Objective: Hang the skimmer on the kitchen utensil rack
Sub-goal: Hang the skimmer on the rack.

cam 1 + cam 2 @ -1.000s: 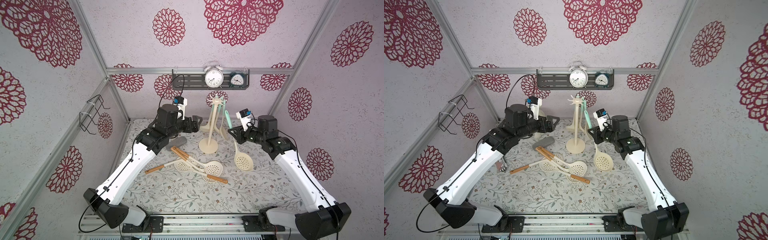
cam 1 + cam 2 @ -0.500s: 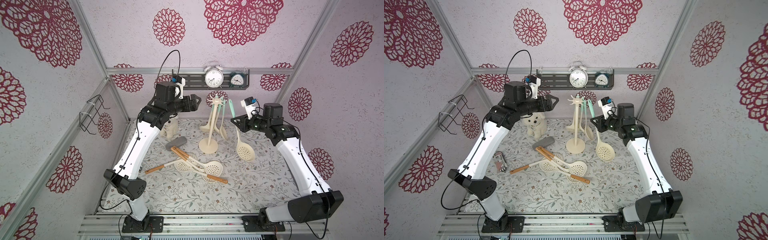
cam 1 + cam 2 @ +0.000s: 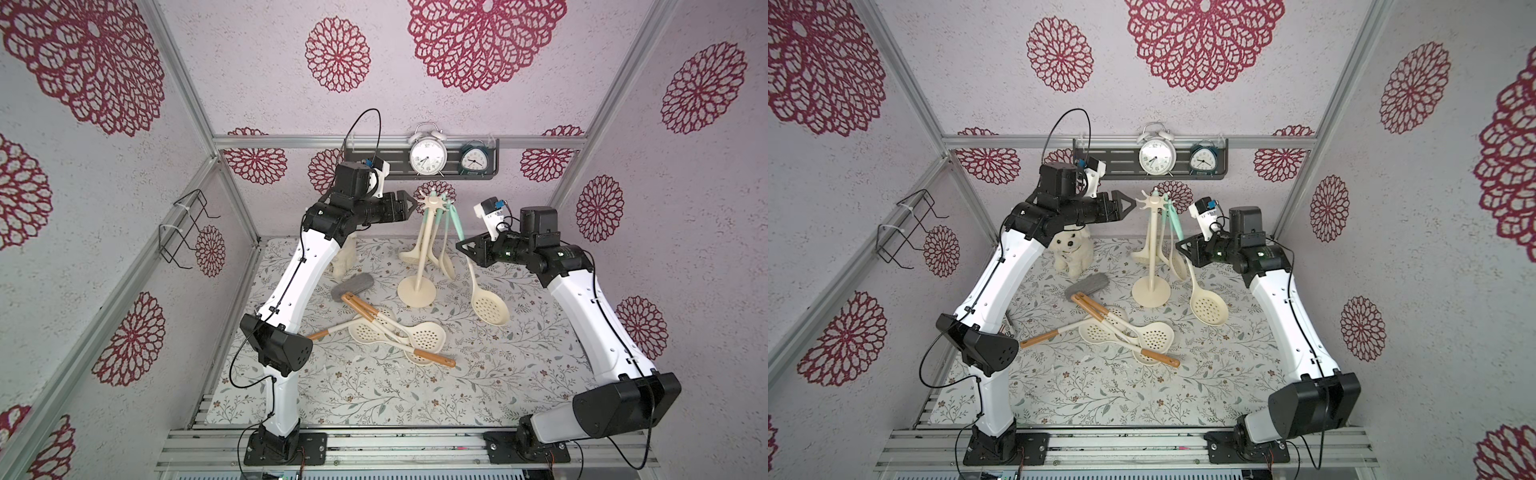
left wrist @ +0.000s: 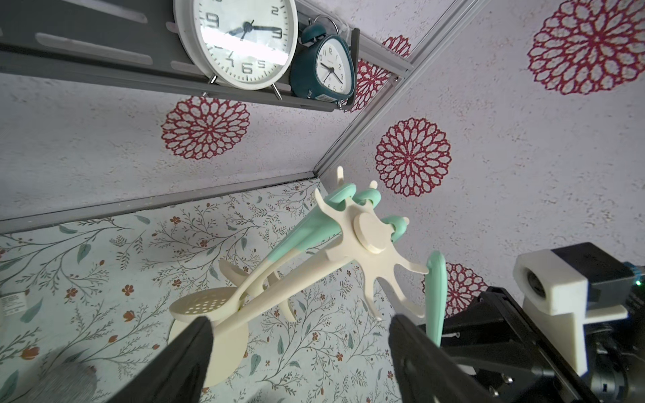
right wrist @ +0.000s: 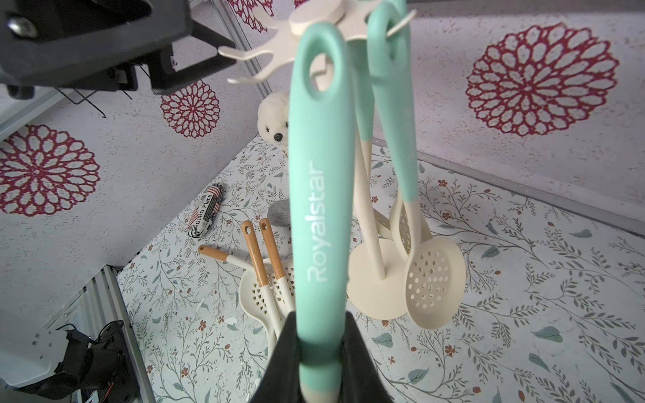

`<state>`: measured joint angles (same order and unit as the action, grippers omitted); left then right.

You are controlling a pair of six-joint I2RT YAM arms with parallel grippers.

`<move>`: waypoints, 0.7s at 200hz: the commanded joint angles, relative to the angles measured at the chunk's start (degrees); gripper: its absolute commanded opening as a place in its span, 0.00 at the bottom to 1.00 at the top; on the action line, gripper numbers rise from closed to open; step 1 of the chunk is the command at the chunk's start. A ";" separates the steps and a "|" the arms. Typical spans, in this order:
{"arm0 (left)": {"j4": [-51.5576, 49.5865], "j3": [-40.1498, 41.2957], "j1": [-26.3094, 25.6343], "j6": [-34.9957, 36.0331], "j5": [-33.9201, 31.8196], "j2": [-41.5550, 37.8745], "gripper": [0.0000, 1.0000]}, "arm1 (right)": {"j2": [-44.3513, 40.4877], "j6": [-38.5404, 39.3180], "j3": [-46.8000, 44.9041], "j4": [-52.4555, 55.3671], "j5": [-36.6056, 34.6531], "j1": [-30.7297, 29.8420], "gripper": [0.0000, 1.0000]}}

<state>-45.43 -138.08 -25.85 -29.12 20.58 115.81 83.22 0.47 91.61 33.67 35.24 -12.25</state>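
Our right gripper [image 5: 319, 352] held the skimmer [image 3: 489, 308] just right of the rack [image 3: 424, 249], our left gripper [image 3: 412, 206] was open by its top, so we needed to slip the loop [image 5: 318, 30] gently over a free hook [image 4: 413, 269].

The left arm [image 3: 299, 274], left of the frame, and the right arm [image 3: 590, 320], at the right, have white tapered shells with screw holes between bulky black joint housings. Black cables [image 3: 371, 110] trail along them. The black wedge-shaped left claw [image 3: 411, 206] and right claw [image 3: 460, 246] each carry a white camera block [image 3: 488, 216] with a blue plug.
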 commanded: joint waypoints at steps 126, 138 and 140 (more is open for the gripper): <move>-0.45 -0.81 -0.72 -0.30 3.73 2.03 0.82 | 3.38 1.55 3.83 0.74 0.62 -1.72 0.00; -0.55 -0.85 -0.74 -0.10 3.77 2.05 0.82 | 3.73 1.64 3.89 0.93 0.46 -1.88 0.00; -0.58 -0.76 -0.73 -0.07 3.77 2.05 0.82 | 3.80 1.68 3.85 0.89 0.45 -1.87 0.00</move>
<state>-45.43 -138.08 -26.15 -29.85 23.55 117.27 86.76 0.95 93.25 33.74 35.38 -13.56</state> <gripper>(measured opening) 0.820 0.170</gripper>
